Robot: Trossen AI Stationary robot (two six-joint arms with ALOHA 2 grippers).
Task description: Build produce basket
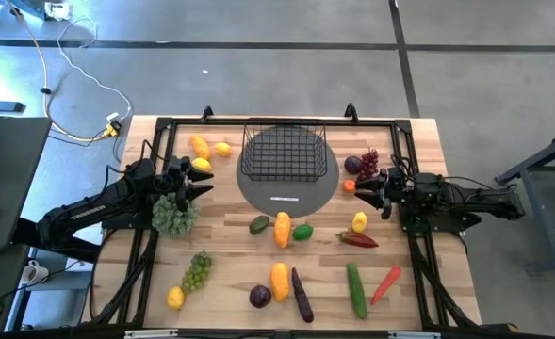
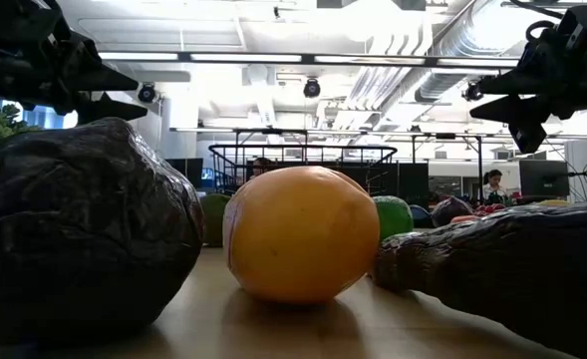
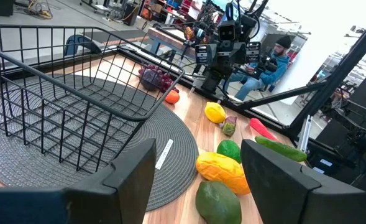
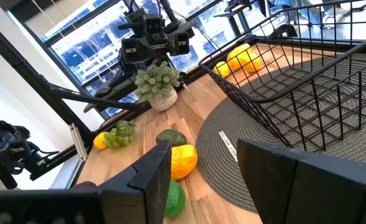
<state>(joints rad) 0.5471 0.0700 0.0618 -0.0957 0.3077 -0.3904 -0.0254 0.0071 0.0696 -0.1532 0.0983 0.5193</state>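
The black wire basket (image 1: 283, 153) stands with its bottom on a round grey mat (image 1: 286, 193) at the table's far middle, with nothing showing in it. Produce lies scattered on the wood: lemons (image 1: 222, 148), purple grapes (image 1: 367, 162), an orange-yellow fruit (image 1: 282, 229), an avocado (image 1: 259, 224), green grapes (image 1: 197, 271), an aubergine (image 1: 301, 294), a cucumber (image 1: 356, 289). My left gripper (image 1: 204, 183) hovers open left of the mat. My right gripper (image 1: 364, 190) hovers open right of it. Nothing lies between either gripper's fingers (image 3: 133, 171) (image 4: 151, 174).
A small green plant in a pot (image 1: 174, 215) stands just below my left gripper. A black frame (image 1: 164, 127) runs round the table's edges. A red pepper (image 1: 357, 239) and a lemon (image 1: 359, 222) lie near my right gripper. A seated person (image 3: 266, 62) shows beyond the table.
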